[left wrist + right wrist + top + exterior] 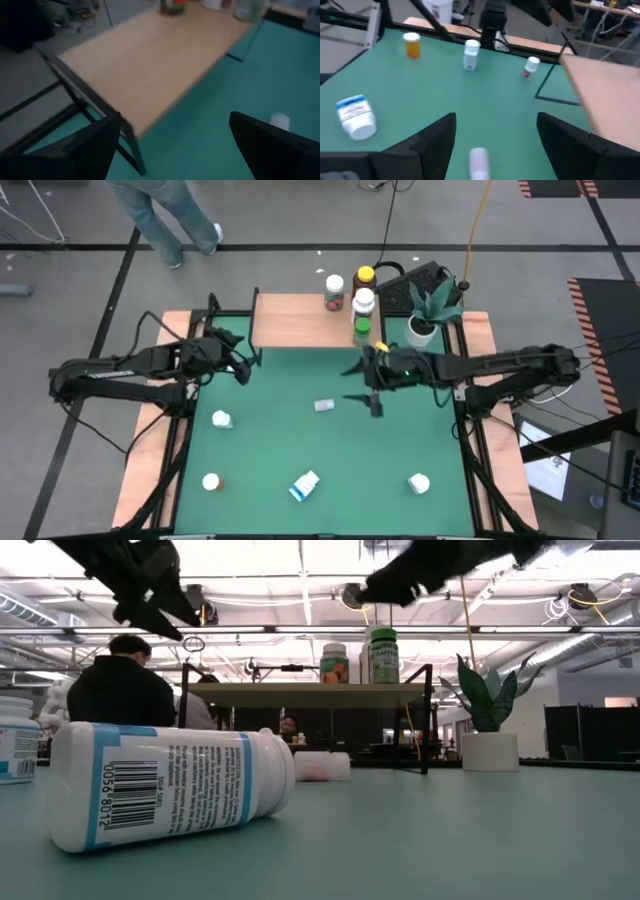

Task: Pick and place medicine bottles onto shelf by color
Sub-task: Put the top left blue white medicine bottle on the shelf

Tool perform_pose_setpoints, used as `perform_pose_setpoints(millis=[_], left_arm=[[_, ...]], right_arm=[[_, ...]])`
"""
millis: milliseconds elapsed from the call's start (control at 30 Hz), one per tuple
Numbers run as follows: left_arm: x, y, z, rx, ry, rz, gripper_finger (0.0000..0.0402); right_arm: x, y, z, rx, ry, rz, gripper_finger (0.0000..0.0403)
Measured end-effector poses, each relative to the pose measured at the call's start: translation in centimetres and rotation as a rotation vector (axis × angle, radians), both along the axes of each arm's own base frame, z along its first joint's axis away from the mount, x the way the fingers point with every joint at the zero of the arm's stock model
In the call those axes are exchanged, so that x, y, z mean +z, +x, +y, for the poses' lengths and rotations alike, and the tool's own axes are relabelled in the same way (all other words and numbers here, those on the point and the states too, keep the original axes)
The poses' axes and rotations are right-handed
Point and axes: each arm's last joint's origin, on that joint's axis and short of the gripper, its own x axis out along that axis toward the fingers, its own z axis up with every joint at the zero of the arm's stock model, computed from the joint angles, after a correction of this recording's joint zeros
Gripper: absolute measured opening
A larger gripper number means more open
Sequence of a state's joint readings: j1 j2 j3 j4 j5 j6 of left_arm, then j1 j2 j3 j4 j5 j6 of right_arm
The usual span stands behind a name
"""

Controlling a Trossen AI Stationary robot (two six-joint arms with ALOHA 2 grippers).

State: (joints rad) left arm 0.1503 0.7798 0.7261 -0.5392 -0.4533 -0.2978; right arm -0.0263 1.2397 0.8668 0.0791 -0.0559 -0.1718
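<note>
Lying nearest the low camera: a white bottle with blue label (165,785), on its side on the green table (330,450), same one seen from above at the front edge (305,485). Five more loose bottles on the table: small pale one on its side mid-table (324,406), one standing back left (222,419), one front left (211,481), one front right (419,483), one under the left gripper. Shelf (295,320) at the back holds four at its right end: orange-labelled (334,292), amber with yellow cap (365,279), white (364,302), green (362,330).

Right gripper (375,400) is above the table, just right of the small pale bottle, fingers (432,137) spread with nothing between them; that bottle (479,161) shows low between them in the wrist view. Left gripper (238,360) moves near the shelf's left front corner, fingers (92,147) wide apart, empty.

Handling guess: bottles look light, rigid, smooth plastic; round, so a lying one may roll or skid when nudged. Best hold across the body mid-length, fingers square to its long axis, not on the cap.
</note>
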Motion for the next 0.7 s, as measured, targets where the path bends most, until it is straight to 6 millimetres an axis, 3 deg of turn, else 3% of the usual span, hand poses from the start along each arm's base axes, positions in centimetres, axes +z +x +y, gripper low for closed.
perform_pose_setpoints(millis=[133,367,500,700], left_arm=[[-0.9,2.0,-0.3,-0.064,0.01,0.044,0.0374],[-2.3,4.2,-1.3,-0.222,0.047,0.157,0.0374],[-3.3,2.7,-1.8,-0.191,-0.061,0.298,0.0374],[-2.7,-0.2,-3.0,-0.16,-0.358,0.5,0.0374]], right_arm=[[-2.0,-1.7,0.5,0.009,0.025,-0.082,0.027],[-2.3,-2.2,0.5,0.006,0.028,-0.181,0.027],[-2.4,-2.2,0.5,0.006,0.028,-0.168,0.027],[-3.0,-1.8,0.6,0.013,0.03,-0.142,0.027]])
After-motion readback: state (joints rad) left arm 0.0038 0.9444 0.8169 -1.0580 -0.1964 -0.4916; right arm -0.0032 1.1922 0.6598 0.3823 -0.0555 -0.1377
